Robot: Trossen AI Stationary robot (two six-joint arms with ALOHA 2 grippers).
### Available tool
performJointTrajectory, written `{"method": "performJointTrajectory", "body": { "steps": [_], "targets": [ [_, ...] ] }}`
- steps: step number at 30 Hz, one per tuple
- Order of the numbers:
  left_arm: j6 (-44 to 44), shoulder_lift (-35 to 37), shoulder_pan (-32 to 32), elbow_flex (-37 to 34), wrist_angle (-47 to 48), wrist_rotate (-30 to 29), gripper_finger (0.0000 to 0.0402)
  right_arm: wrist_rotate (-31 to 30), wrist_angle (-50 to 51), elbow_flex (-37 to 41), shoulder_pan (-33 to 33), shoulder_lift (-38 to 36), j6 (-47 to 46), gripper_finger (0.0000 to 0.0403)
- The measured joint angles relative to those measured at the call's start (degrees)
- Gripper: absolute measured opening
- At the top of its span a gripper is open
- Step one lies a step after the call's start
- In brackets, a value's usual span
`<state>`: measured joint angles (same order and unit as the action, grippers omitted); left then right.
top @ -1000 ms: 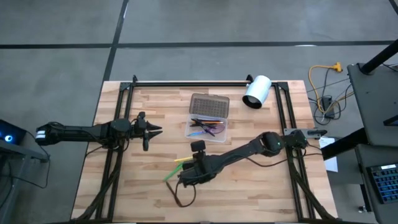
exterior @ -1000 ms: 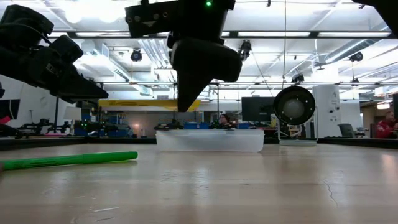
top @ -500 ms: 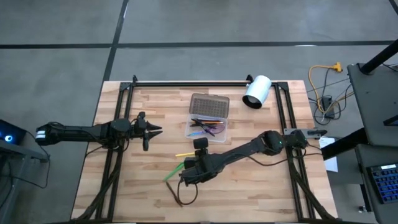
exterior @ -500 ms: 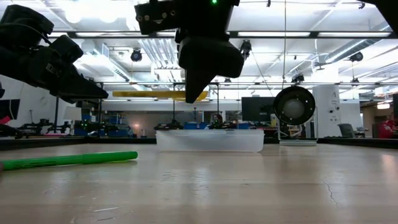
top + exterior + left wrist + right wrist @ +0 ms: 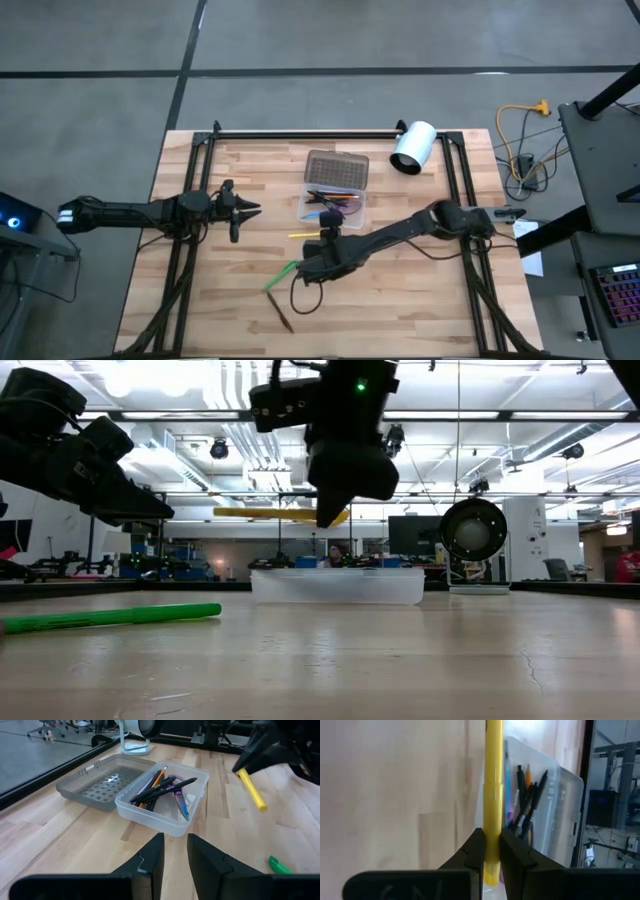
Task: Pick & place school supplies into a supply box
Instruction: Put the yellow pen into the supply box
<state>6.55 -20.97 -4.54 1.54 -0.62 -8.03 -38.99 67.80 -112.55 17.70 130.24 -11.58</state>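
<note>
My right gripper (image 5: 325,240) hangs above the table, just on the near side of the supply box (image 5: 334,206), and is shut on a yellow pen (image 5: 305,235). The clear box stands open and holds several pens and pencils (image 5: 160,787); its grey lid (image 5: 337,170) lies flat behind it. A green pen (image 5: 283,274) and a dark brown pencil (image 5: 284,316) lie on the wood nearer the front edge. My left gripper (image 5: 246,208) waits at the left, above the table, its fingers (image 5: 152,857) a narrow gap apart with nothing between them. My right gripper pinches the yellow pen between its two fingers (image 5: 475,845), close to one end of the barrel (image 5: 493,827). The fingers slant down from the table's right and lie across the pen. The pen (image 5: 280,514) is level and lifted clear of the table, its long part sticking out toward the left.
A white cylinder (image 5: 413,147) lies at the far right corner. Black frame rails (image 5: 190,250) run along both sides and the far edge. Bare wood lies between the box and the front edge, apart from the green pen and the brown pencil.
My right gripper has carried the yellow pen toward the far edge and a little right, closer to the supply box, rising slightly and rolling a bit. The pen stays level in the hold. The brown pencil near the front edge now shows free of the arm.
</note>
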Motion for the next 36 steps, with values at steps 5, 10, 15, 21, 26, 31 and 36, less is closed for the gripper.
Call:
{"method": "performJointTrajectory", "body": {
  "steps": [5, 10, 15, 21, 26, 31, 36],
  "targets": [
    [0.0, 0.0, 0.0, 0.0, 0.0, 0.0, 0.0069, -0.3, -4.6, 5.2, -0.7, -3.5, 1.8, 0.0026],
    [0.0, 0.0, 0.0, 0.0, 0.0, 0.0, 0.0069, -0.2, -6.6, 8.4, -1.5, -5.4, 2.4, 0.0026],
    [0.0, 0.0, 0.0, 0.0, 0.0, 0.0, 0.0069, -0.2, -7.2, 10.2, -3.3, -5.4, 2.7, 0.0026],
    [0.0, 0.0, 0.0, 0.0, 0.0, 0.0, 0.0069, -0.2, -7.4, 12.3, -6.7, -5.3, 0.9, 0.0026],
    [0.0, 0.0, 0.0, 0.0, 0.0, 0.0, 0.0069, -1.3, -8.7, 13.7, -8.3, -5.3, -0.5, 0.0026],
    [0.0, 0.0, 0.0, 0.0, 0.0, 0.0, 0.0069, -2.0, -9.9, 15.5, -9.3, -5.3, -0.4, 0.0026],
    [0.0, 0.0, 0.0, 0.0, 0.0, 0.0, 0.0069, -2.2, -10.0, 16.4, -10.0, -5.3, -0.5, 0.0026]
  ]
}}
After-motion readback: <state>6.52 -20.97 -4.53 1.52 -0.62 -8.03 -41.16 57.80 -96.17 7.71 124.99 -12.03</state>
